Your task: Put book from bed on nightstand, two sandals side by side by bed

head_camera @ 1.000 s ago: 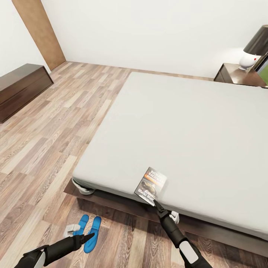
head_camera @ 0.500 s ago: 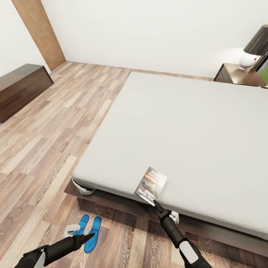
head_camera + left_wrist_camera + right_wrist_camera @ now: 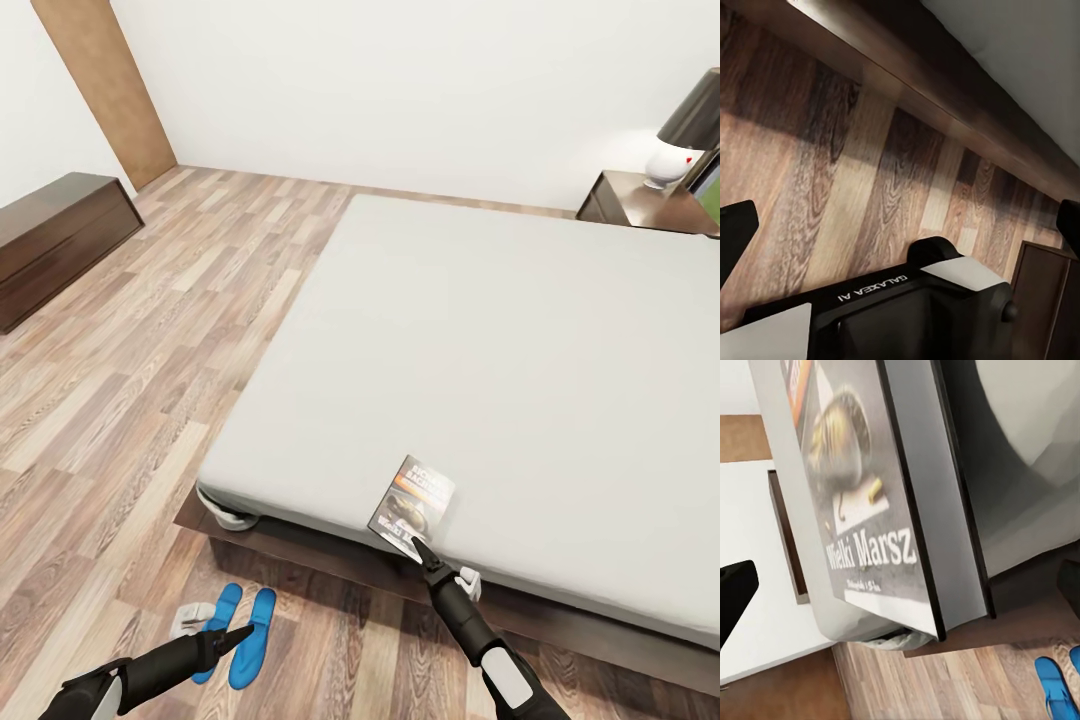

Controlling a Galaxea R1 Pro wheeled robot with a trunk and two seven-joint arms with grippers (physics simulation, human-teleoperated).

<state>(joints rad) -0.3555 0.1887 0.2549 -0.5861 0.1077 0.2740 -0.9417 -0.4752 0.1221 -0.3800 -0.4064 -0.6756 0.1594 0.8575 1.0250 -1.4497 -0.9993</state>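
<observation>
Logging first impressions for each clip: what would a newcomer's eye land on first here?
Probably the large bed with its plain grey mattress, reaching from the foreground to the far wall. Next, the book at the mattress's near edge, with the right gripper at its lower corner. Then the two sandals, bright blue, side by side on the wood floor by the bed's near corner, close to the left gripper.

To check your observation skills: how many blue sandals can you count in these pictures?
2. The two sandals lie side by side on the wood floor near the bed's foot corner, just ahead of the left gripper.
</observation>
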